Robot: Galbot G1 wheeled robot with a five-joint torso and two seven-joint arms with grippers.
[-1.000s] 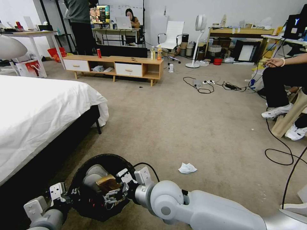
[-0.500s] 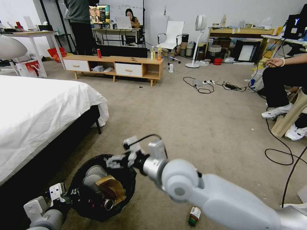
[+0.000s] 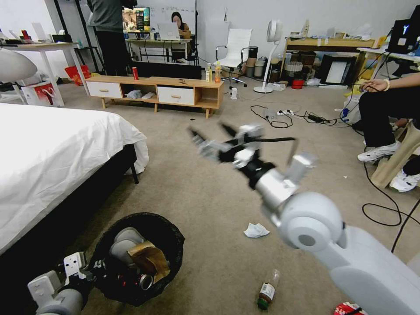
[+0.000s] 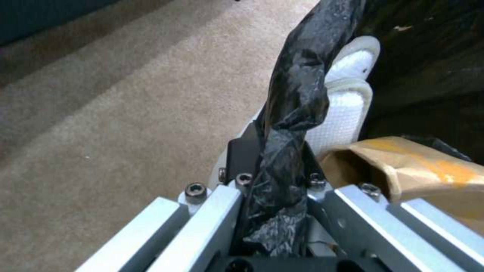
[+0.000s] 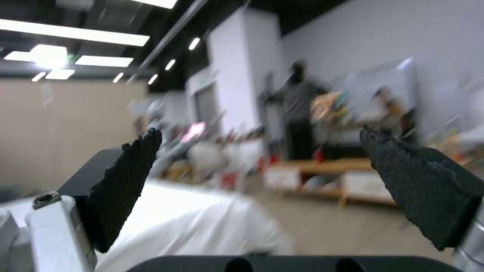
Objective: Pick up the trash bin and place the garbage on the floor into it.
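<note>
The trash bin (image 3: 173, 238), lined with a black bag, is at the lower left on the floor (image 3: 227, 192). It holds a brown paper bag (image 3: 151, 258) and a can (image 3: 145, 282). My left gripper (image 3: 100, 266) is shut on the bin's near rim; the left wrist view shows the gripper (image 4: 287, 147) clamped over the bagged rim (image 4: 297, 87), with the paper bag (image 4: 418, 166) just inside. My right gripper (image 3: 209, 131) hangs open and empty high above the carpet, its fingers (image 5: 128, 177) spread wide. Garbage on the carpet: a white tissue (image 3: 256, 229), a small bottle (image 3: 267, 291) and a red packet (image 3: 348, 309).
A bed (image 3: 52, 148) with white sheets runs along the left beside the bin. A low wooden cabinet (image 3: 153, 89) stands at the back. Black cables (image 3: 380, 210) and a seated person's legs (image 3: 385, 113) take up the right side.
My right gripper let go of the can inside the bin, then swung up and forward, open. The arm's move uncovered the packet.
</note>
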